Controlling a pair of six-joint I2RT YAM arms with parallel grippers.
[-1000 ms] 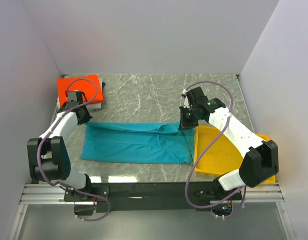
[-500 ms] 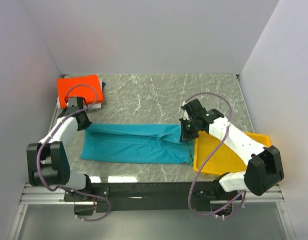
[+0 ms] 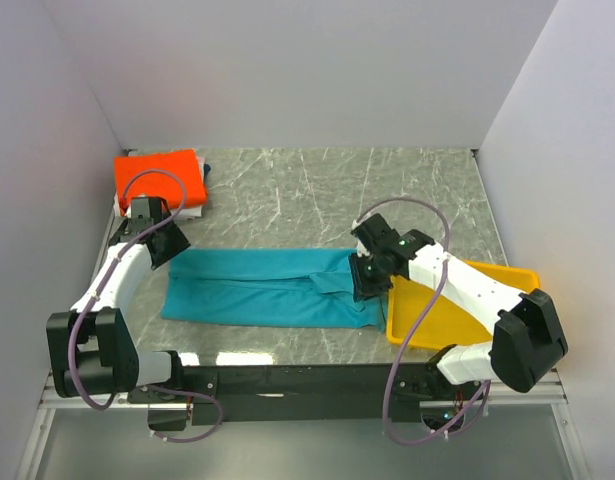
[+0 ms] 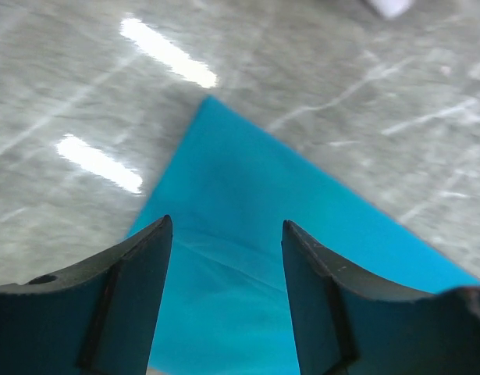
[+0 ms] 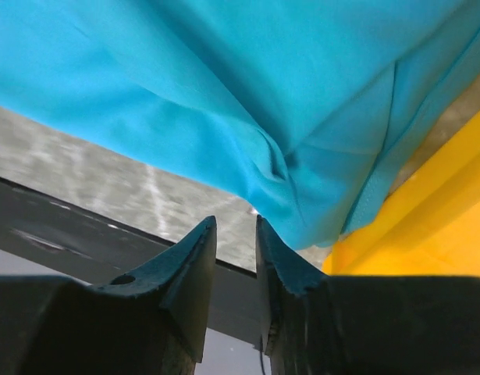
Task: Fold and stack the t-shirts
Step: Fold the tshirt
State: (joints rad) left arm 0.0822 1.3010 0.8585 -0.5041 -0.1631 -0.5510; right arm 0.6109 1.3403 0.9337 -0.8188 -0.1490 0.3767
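Teal-blue soft cloth t-shirt point(image 3: 267, 290) lies flat on the grey marble-pattern table point(image 3: 287, 190), folded into a long band that runs left to right across the near half. Its right end meets the left rim of the rigid yellow plastic tray point(image 3: 437, 318).

Bright orange-red cloth t-shirt point(image 3: 159, 178) sits folded at the far left corner, apart from the teal one.

Left gripper point(image 3: 172, 245) is over the band's far-left corner. The left wrist view shows the jaws wide apart with nothing pinched, only teal cloth below and between the fingers point(image 4: 138, 273).

Right gripper point(image 3: 365, 280) is over the band's right end, just beside the tray. The right wrist view shows a narrow gap between the fingers point(image 5: 197, 258) with nothing in it, and wrinkled teal cloth just ahead.
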